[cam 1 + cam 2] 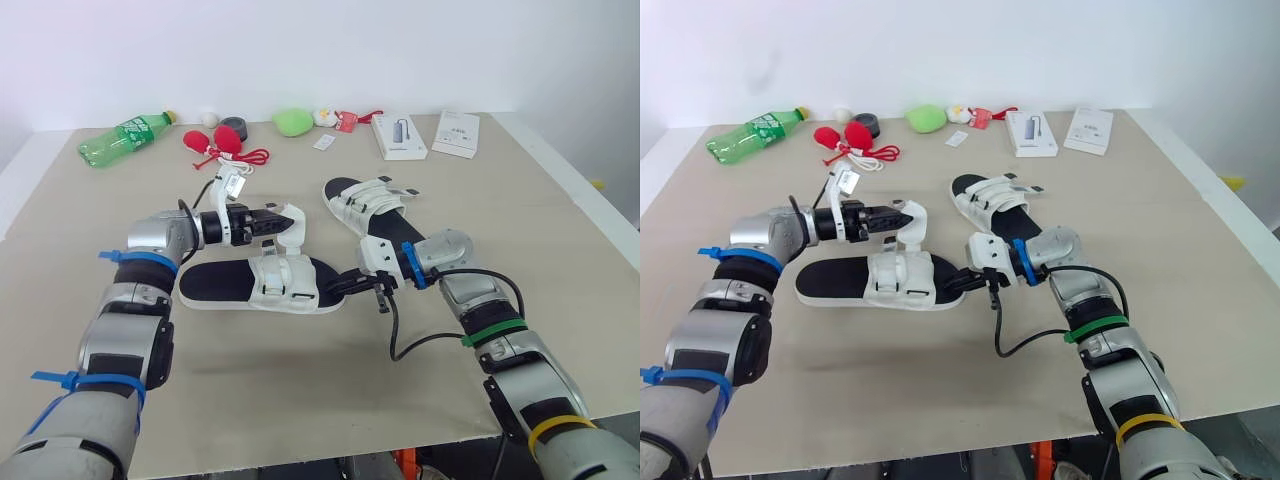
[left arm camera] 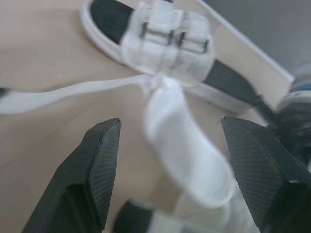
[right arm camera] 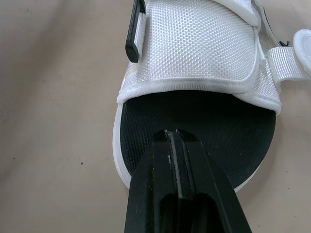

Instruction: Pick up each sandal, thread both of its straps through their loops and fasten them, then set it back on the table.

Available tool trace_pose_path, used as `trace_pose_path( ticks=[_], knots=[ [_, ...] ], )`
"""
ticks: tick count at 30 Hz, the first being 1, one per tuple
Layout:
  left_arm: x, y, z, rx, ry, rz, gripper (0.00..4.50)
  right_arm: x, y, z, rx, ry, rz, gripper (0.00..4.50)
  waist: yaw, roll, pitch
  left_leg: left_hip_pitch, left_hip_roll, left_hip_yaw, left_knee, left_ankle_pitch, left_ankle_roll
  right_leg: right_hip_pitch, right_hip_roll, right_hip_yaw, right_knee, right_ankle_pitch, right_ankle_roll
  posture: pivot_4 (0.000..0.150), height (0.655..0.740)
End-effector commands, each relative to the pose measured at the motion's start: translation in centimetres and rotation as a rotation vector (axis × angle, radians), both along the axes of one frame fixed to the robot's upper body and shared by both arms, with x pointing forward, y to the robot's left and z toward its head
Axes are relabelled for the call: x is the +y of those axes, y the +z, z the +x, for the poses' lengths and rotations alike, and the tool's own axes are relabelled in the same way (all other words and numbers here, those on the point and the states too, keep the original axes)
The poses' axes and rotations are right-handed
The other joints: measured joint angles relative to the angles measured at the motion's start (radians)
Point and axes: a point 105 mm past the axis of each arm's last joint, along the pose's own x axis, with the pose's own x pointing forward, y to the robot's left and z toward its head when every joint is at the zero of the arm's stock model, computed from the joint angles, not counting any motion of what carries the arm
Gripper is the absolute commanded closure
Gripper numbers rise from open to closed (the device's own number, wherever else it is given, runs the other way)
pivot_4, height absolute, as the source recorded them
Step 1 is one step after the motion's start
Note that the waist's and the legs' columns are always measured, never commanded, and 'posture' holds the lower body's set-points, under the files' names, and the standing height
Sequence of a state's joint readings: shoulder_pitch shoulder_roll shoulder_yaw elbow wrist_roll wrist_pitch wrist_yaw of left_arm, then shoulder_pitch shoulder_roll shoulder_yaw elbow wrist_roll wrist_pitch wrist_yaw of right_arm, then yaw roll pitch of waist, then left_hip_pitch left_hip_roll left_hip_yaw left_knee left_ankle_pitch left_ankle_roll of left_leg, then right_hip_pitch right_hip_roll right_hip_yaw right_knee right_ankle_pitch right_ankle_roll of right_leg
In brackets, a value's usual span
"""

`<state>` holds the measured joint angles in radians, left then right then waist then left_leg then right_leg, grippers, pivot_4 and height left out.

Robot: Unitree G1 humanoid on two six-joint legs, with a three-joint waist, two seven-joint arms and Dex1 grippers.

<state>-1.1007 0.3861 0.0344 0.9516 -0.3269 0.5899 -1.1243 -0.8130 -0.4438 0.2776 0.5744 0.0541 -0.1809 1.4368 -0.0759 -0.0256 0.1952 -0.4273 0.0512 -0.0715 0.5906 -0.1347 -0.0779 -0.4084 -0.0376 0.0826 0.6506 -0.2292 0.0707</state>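
Note:
Two white-strapped sandals with black footbeds lie on the tan table. On the near sandal (image 1: 260, 283), one white strap (image 1: 292, 224) stands up from the upper. My left gripper (image 1: 278, 222) is open around this strap; the strap (image 2: 180, 145) hangs loose between the two fingers (image 2: 99, 160). My right gripper (image 1: 338, 285) is shut with nothing between its fingers. Its tip (image 3: 171, 133) rests on the black toe end of the near sandal's footbed (image 3: 214, 111). The far sandal (image 1: 370, 205) lies diagonally behind my right wrist, untouched.
Along the table's back edge are a green bottle (image 1: 125, 138), red items with a cord (image 1: 225, 140), a green lump (image 1: 292, 121) and two flat boxes (image 1: 399, 135) (image 1: 456, 133). A black cable (image 1: 420, 340) loops on the table beside my right forearm.

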Motion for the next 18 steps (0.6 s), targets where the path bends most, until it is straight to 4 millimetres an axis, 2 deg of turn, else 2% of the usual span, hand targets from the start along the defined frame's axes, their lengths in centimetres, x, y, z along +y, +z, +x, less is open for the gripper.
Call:
trace_pose_path(
  ticks=[1,7,12,18],
  knots=[
    [-1.1,0.7,0.3,-0.004,-0.023,-0.002,1.13,-0.2,0.3,0.0,-0.015,-0.004,0.001,4.5,0.0,0.0,0.0,0.0,0.0,0.0,0.0,0.0,0.0,0.0,0.0,0.0,0.0,0.0,0.0,0.15,0.74],
    [-2.7,1.8,0.4,0.052,-0.061,-0.095,1.13,-0.2,0.3,0.0,-0.019,-0.013,0.003,4.5,0.0,0.0,0.0,-0.001,0.0,0.0,0.0,0.0,0.0,0.0,0.0,0.0,0.0,0.0,0.0,0.15,0.74],
    [-2.0,2.6,1.9,0.061,0.086,-0.171,1.13,-0.2,0.4,0.0,-0.025,-0.018,0.006,4.5,-0.001,0.0,0.0,0.0,0.0,0.0,0.0,0.0,0.0,0.0,0.0,0.0,0.0,0.0,0.0,0.15,0.74],
    [-2.4,3.8,2.9,0.033,0.157,-0.211,1.13,-0.6,0.4,0.0,-0.036,-0.033,-0.002,4.5,0.0,-0.001,0.0,-0.001,0.0,-0.001,0.0,0.0,0.0,0.0,0.0,0.0,0.0,0.0,0.0,0.15,0.74]
  ],
)
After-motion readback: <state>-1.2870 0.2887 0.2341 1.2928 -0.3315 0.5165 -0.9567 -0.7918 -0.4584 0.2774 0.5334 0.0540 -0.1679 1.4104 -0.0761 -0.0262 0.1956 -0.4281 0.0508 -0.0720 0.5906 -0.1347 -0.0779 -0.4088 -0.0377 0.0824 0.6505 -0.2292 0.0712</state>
